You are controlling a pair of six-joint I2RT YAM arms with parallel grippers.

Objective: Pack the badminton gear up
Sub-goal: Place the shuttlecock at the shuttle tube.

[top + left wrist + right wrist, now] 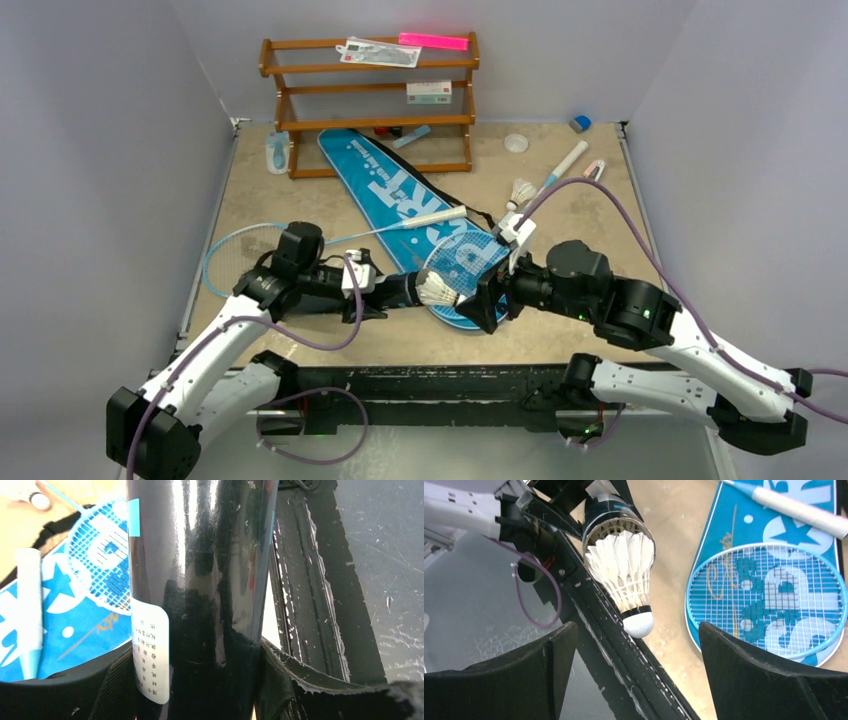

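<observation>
My left gripper (pixel 375 295) (pixel 200 680) is shut on the black tube (pixel 395 292) (pixel 200 580), held level above the table's near half. A white shuttlecock (pixel 437 289) (pixel 624 580) sticks out of the tube's mouth (pixel 610 515), cork end outward. My right gripper (pixel 490 300) (pixel 636 630) is open just in front of the cork, its fingers (pixel 549 652) not touching it. The blue bag (pixel 395 190) (pixel 734 555) lies on the table. One racket's head (pixel 465 262) (pixel 766 600) rests on it; the other racket (pixel 240 255) lies to the left. Another shuttlecock (pixel 522 190) stands further back.
A brown wooden rack (pixel 370 100) stands at the back with a pale-blue bottle (pixel 277 152) to its left. A white disc (pixel 516 143), a small blue item (pixel 579 123) and a pink-white clip (pixel 595 168) lie at the back right. A black rail (pixel 420 380) runs along the near edge.
</observation>
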